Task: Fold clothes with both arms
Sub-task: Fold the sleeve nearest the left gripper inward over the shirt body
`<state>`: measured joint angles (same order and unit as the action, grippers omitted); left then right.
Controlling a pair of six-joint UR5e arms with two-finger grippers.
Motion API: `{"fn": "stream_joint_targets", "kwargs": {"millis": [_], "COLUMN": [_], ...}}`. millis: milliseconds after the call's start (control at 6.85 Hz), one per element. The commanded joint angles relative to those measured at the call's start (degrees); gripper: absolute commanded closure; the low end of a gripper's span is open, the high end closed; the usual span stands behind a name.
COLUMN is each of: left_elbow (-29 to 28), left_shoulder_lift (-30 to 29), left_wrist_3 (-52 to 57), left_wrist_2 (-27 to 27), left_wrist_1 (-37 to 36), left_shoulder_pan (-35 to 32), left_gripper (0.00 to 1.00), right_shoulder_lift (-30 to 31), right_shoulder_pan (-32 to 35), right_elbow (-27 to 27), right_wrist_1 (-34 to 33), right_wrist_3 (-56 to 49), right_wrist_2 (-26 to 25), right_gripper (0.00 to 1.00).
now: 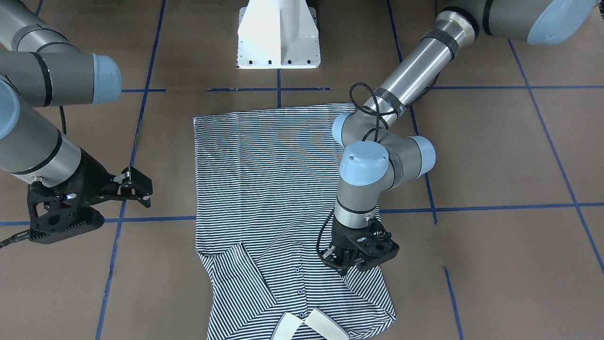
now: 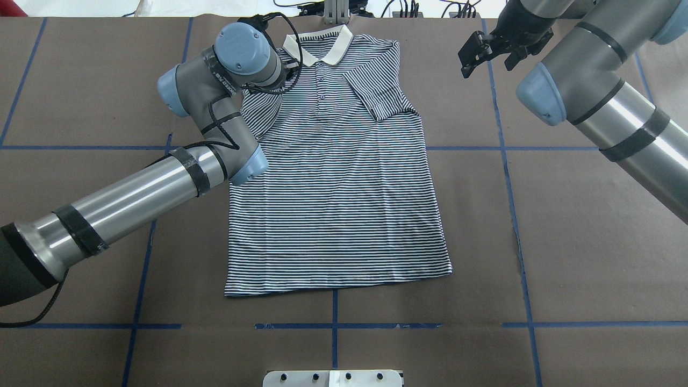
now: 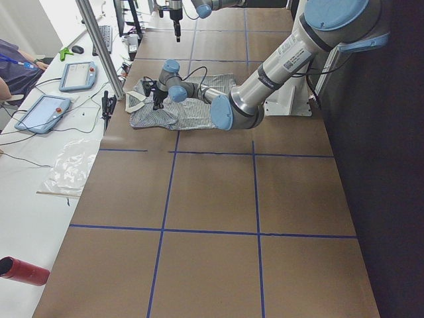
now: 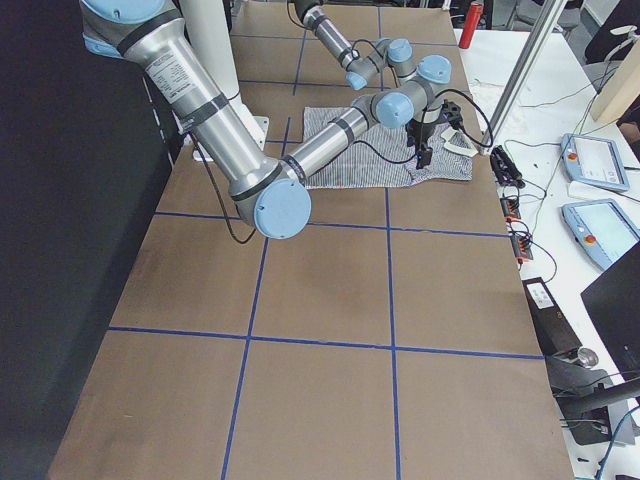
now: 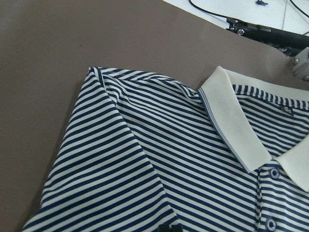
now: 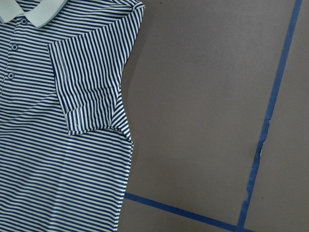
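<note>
The striped polo shirt [image 2: 333, 188] lies flat on the brown table, cream collar [image 2: 322, 45] at the far edge from the robot. Both short sleeves are folded inward onto the chest. My left gripper [image 1: 342, 270] is down on the shirt's left shoulder, at the corner of the folded sleeve [image 5: 120, 159]. In the left wrist view only a black tip shows, at the bottom middle, so the fingers appear shut on the sleeve fabric. My right gripper [image 2: 486, 69] hangs open and holds nothing, off to the right of the shirt [image 1: 269, 189] over bare table.
The white pedestal base [image 1: 278, 38] stands behind the shirt's hem. Blue tape lines [image 2: 505, 161] grid the table. Beyond the collar end is a white bench with tablets [image 4: 595, 160], cables, a metal post [image 3: 99, 46] and a seated person [image 3: 13, 66].
</note>
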<state>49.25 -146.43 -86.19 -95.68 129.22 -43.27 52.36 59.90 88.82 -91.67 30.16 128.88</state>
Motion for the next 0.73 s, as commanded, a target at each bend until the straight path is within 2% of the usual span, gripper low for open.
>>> {"fn": "stream_joint_targets", "kwargs": {"millis": [0,292,438,584], "left_elbow": [-1.43,-4.49,-4.78,-4.78], "left_shoulder_lift": [-0.08,-0.08,0.01,-0.08], "left_wrist_3": [-0.12,-0.12,-0.12,1.19], "left_wrist_2": [0.32,0.32,0.41,0.32], "left_wrist_1": [5.06,11.19,12.27,12.28], "left_shoulder_pan": [0.03,0.03,0.03,0.03], "left_gripper": [1.00,1.00,0.96,0.01], "right_shoulder_lift": [0.28,0.28,0.37,0.89], "right_shoulder_pan": [-0.05,-0.05,-0.05,-0.05], "right_elbow": [-0.05,-0.05,0.04,0.39], "right_wrist_1": [0.09,0.09,0.09,0.35], "right_wrist_3": [0.07,0.16,0.16,0.07], "right_wrist_2": [-0.03,-0.12,-0.12,-0.38], "right_gripper": [0.00,0.00,0.00,0.00]}}
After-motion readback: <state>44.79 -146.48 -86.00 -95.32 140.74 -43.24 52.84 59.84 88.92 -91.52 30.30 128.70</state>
